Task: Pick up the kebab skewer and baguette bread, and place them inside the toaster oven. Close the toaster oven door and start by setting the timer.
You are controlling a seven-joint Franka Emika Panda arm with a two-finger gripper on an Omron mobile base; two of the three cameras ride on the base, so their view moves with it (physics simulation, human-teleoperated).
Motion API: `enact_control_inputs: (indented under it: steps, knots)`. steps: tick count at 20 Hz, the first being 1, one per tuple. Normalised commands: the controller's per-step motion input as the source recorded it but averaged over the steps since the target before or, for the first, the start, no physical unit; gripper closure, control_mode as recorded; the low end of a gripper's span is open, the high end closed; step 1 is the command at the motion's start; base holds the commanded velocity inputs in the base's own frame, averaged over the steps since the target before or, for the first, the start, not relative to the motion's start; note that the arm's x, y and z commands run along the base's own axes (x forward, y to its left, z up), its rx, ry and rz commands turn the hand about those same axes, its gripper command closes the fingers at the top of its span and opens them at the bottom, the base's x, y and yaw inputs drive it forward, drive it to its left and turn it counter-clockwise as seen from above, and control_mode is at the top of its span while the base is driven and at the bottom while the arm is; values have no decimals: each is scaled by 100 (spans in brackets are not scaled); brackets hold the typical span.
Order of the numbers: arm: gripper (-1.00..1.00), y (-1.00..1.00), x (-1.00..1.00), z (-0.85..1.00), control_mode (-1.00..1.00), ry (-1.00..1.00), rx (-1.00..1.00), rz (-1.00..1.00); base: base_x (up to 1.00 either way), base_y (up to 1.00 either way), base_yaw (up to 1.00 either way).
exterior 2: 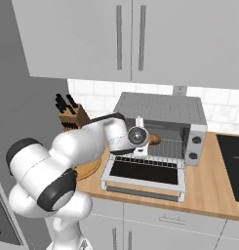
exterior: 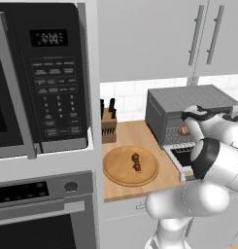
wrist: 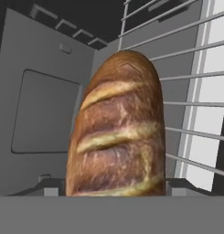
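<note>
The baguette bread point(wrist: 118, 137), golden-brown with pale slashes, stands lengthwise between my fingers inside the toaster oven point(exterior 2: 160, 105), over its wire rack point(wrist: 195, 105). My gripper point(wrist: 115, 189) is shut on its near end. From the side, the gripper point(exterior 2: 146, 139) reaches into the oven mouth with the loaf's tip point(exterior 2: 155, 139) poking past it. The toaster oven door point(exterior 2: 143, 173) lies dropped open, flat toward me. The kebab skewer point(exterior: 136, 162), with red and dark chunks, rests on the round wooden board point(exterior: 115, 172) left of the oven.
A knife block point(exterior: 109, 124) stands behind the board by the wall. The black microwave point(exterior: 52, 73) and wall oven point(exterior: 42, 209) fill the left. Oven knobs point(exterior 2: 194, 141) sit on its right panel. A dark cooktop point(exterior 2: 233, 161) lies further right.
</note>
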Motion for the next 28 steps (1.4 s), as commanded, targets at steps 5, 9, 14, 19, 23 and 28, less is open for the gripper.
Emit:
enact_control_inputs:
  steps: [5,9,14,19,23,28]
  knots:
    - [-100,0,0,0,-100,0,0,0,0,0,0]
    - [-100,-4,0,0,-100,0,0,0,0,0,0]
    - [-100,-19,-68,30,-100,-5,-1,0,0,0,0]
    - [-100,0,-79,80,-100,5,-3,0,0,0,0]
    - [-100,0,-31,100,-100,15,0,1,0,0,0]
    - [-100,22,-26,54,-100,17,0,18,0,0,0]
